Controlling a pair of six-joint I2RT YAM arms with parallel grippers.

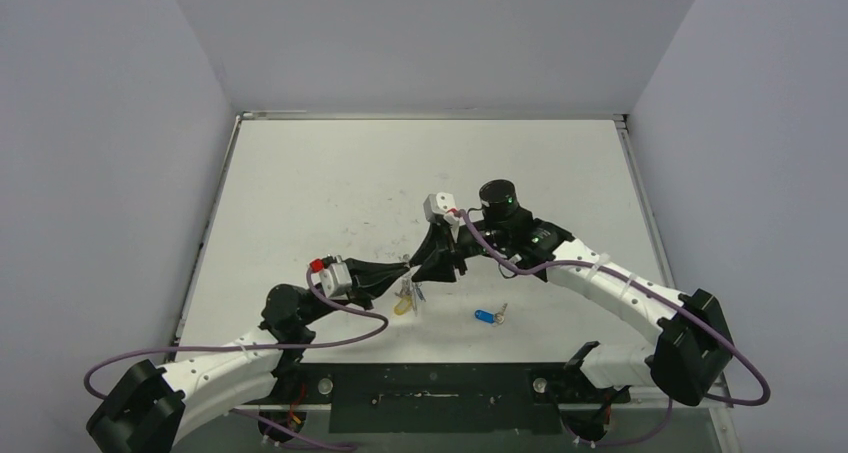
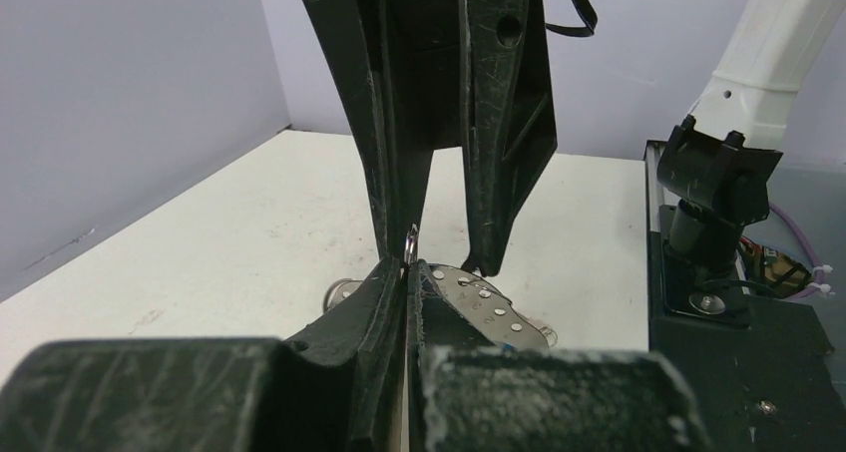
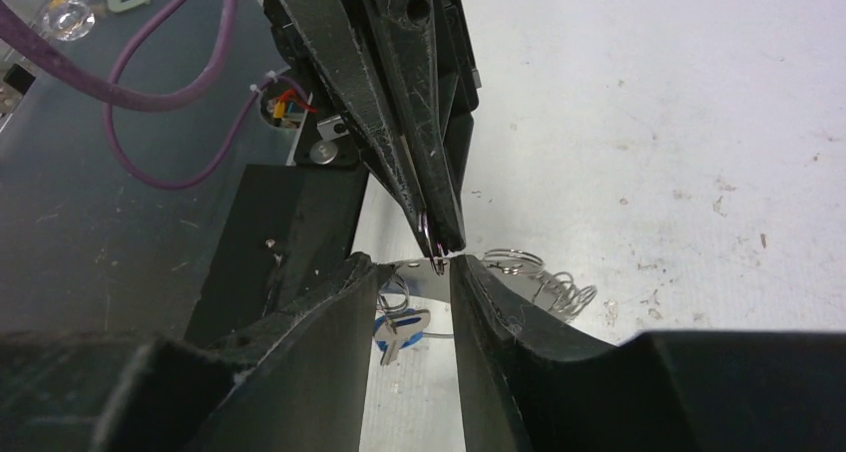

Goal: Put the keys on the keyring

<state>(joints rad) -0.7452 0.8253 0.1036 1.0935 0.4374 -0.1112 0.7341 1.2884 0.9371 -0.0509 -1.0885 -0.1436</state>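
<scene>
**Grippers.** The left gripper (image 2: 409, 272) and the right gripper (image 3: 417, 267) are brought tip to tip above the middle of the white desk (image 1: 330, 193), nearer its front edge.

- The black fingers of the left gripper are pressed together on a short arc of the thin silvery metal wire keyring (image 3: 429, 234). Only this pinched arc is seen clearly. The wire is shown standing just proud of the fingertips in the left wrist view.
- The fingers of the right gripper are held apart. One finger is placed on each side of the tip of the left gripper. No contact with the wire can be made out.

**Keys.**

- A small cluster of keys is seen directly below the meeting point in the top view. It includes a yellow-headed key (image 1: 404, 304). Whether the cluster is threaded on the wire cannot be told.
- A small blue-headed key (image 1: 486, 316) with a metal blade is laid flat on the desk. It is positioned to the right of the grippers, apart from the cluster and untouched.
- Small silvery wire loops (image 3: 559, 290) are seen hanging beneath the grippers in the right wrist view.
</scene>
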